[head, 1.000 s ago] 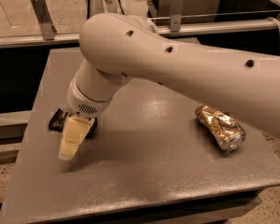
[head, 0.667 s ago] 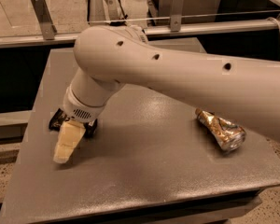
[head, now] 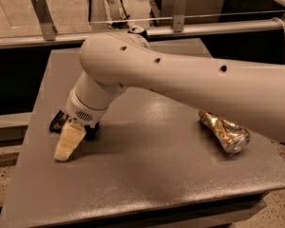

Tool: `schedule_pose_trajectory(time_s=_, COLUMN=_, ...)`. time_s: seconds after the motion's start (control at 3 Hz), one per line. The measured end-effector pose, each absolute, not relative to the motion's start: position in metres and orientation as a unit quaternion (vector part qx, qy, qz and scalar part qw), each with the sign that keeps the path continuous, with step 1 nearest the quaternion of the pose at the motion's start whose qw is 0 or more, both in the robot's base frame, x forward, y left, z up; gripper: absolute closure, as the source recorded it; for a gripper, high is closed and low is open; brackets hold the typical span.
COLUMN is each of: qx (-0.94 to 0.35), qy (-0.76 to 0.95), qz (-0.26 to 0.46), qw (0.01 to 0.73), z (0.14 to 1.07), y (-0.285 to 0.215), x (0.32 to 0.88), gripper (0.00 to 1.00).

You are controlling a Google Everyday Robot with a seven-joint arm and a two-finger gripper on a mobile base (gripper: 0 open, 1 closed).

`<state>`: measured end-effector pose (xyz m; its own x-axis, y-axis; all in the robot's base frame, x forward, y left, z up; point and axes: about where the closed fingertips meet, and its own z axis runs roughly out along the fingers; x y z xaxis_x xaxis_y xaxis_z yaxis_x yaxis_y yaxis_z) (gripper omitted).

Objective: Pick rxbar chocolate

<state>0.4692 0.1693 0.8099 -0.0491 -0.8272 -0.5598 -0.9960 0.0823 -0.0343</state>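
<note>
The rxbar chocolate (head: 58,121) is a flat black bar lying near the left edge of the grey table (head: 147,175). Both its ends show; the middle is hidden behind my gripper. My gripper (head: 69,142), cream-coloured at its tip, hangs down from the white arm (head: 180,75) and reaches the table surface right at the near side of the bar's middle. I cannot tell whether it touches the bar.
A crushed gold can (head: 225,132) lies on the table's right side. The top of an upright blue can (head: 137,31) peeks out behind the arm at the back. A metal rail (head: 190,28) runs behind the table.
The gripper has shifted a little to the left, staying at the bar. The arm's bulk has moved lower. The gold can has not moved.
</note>
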Motion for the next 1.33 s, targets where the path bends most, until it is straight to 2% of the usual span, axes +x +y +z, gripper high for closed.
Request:
schedule_pose_trajectory(time_s=0.33, qx=-0.651, qy=0.7, qz=0.186, qw=0.227, z=0.814, y=0.169, x=0.469, gripper=0.64)
schedule_pose_trajectory(time_s=0.67, qx=-0.651, qy=0.7, qz=0.186, qw=0.227, z=0.824, y=0.169, x=0.469, gripper=0.96)
schedule_pose_trajectory(time_s=1.0, qx=-0.651, qy=0.7, qz=0.186, qw=0.227, z=0.824, y=0.169, x=0.469, gripper=1.0)
schedule_pose_trajectory(time_s=1.33, qx=-0.645, qy=0.686, qz=0.216, qw=0.258, z=0.852, y=0.162, x=0.478, gripper=1.0)
